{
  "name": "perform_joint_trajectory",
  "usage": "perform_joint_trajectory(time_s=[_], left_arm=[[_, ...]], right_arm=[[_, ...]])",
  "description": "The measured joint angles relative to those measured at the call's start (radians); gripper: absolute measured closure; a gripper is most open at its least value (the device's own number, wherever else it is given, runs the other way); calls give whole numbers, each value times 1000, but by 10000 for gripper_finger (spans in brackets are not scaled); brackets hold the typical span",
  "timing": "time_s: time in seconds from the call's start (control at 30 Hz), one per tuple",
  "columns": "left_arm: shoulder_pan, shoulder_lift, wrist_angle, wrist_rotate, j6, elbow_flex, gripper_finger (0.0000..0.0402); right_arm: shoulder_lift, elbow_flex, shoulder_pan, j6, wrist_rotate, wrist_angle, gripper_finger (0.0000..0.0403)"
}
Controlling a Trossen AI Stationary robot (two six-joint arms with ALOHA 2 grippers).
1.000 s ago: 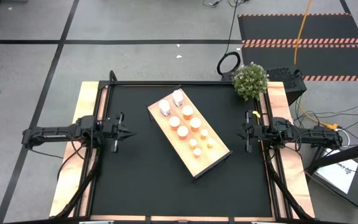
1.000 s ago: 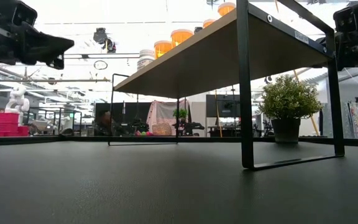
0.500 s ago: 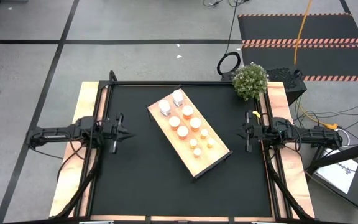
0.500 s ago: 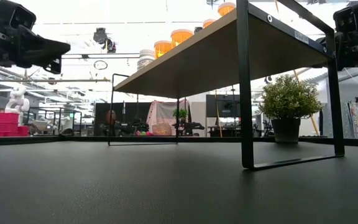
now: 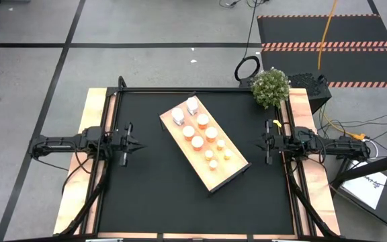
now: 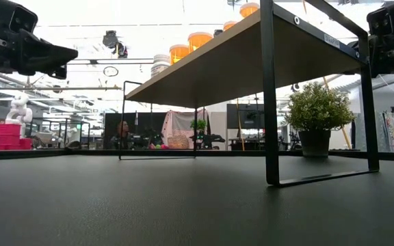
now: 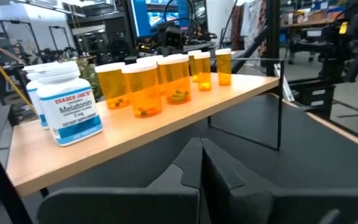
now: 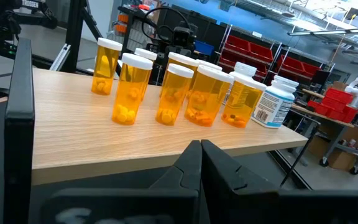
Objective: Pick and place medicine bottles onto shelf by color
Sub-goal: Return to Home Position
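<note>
One shelf (image 5: 224,173) on black tabletop (image 5: 153,195)

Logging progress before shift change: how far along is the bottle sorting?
Done, it seems: the shelf holds white bottles at one end, large orange bottles mid-board, small orange bottles at the other end. In hand: nothing; left pincer and right pincer are shut and empty at opposite sides of the table. Left: no bottle shows off the shelf.

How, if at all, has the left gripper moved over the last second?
Yes, slightly. In the low view the left gripper has drawn back a little, away from the shelf, and dipped a touch lower.
</note>
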Motion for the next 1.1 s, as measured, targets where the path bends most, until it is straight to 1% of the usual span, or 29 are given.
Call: perform_joint_trajectory(time_s=[0.1,0.2,0.5,0.8,1.1], left_arm=[[0,0,-1,-8,17,0,392],[0,1,-2,-10,4,0,384],[0,1,-2,-10,-5,0,398],[0,1,-2,-10,-5,0,364],[0,1,-2,-10,-4,0,357]], right_arm=[[0,0,0,0,0,0,403],[0,0,0,0,0,0,403],[0,0,0,0,0,0,403],[0,0,0,0,0,0,403],[0,0,0,0,0,0,403]])
